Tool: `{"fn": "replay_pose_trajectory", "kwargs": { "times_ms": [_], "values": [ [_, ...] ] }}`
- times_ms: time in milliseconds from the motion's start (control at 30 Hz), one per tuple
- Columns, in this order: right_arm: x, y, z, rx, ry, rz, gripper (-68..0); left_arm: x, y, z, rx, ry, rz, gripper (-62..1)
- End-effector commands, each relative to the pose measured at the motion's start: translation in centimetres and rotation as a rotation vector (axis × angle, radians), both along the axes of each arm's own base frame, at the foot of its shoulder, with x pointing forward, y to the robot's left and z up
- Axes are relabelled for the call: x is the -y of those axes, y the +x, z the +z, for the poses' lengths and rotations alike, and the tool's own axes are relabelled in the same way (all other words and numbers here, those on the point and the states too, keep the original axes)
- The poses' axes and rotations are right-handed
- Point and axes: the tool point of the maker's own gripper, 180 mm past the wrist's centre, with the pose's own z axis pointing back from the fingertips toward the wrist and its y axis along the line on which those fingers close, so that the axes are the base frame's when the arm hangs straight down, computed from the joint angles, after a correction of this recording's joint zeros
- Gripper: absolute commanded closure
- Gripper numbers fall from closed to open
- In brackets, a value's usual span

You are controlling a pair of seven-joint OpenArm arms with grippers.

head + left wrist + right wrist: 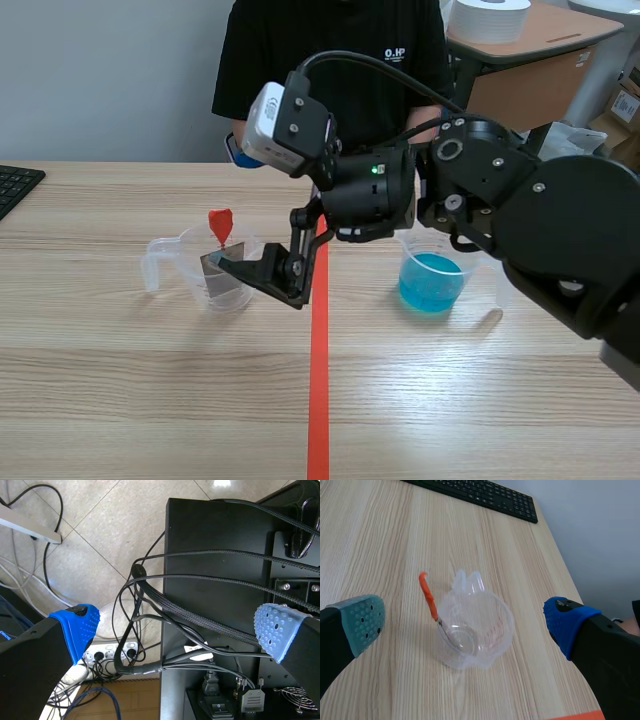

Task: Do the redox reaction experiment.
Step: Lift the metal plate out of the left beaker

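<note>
r gripper (465,622) jaws wide apart, empty, above clear beaker (502,625) w/ red-handled strip (428,597) leaning inside. l gripper (175,627) likewise spread, empty. centre on red handle, pinch gently, lift straight, don't tip beaker.

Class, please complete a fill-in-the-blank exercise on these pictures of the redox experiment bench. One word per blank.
1. The cup right of the tape line holds ____ liquid.
2. The right gripper hangs over the clear cup with its fingers ____.
3. The person across the table wears a ____ shirt.

Missing words: blue; open; black.
</note>
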Motion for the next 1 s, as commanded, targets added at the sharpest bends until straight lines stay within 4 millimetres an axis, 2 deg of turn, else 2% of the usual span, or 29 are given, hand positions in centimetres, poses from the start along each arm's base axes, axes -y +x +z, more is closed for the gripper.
{"fn": "replay_pose_trajectory", "kwargs": {
  "times_ms": [0,67,700,900,967],
  "values": [
    [-0.2,0.8,1.9,0.041,0.037,0.003,-67.9,0.1,0.0,0.2,0.006,-0.003,0.0,-62.3],
    [-0.4,0.9,2.0,0.044,0.035,0.006,-67.8,0.1,0.0,0.2,0.006,-0.003,0.0,-62.3],
    [0.1,1.0,2.2,0.051,0.049,0.01,-16.5,0.2,0.0,0.2,0.011,-0.006,0.004,-62.3],
    [0.4,0.8,3.0,0.059,0.092,0.025,-2.1,0.4,0.2,0.3,0.03,-0.011,0.011,-62.3],
    [0.3,0.7,3.5,0.067,0.116,0.032,-1.8,0.4,0.3,0.4,0.035,-0.011,0.012,-62.3]
  ]
}}
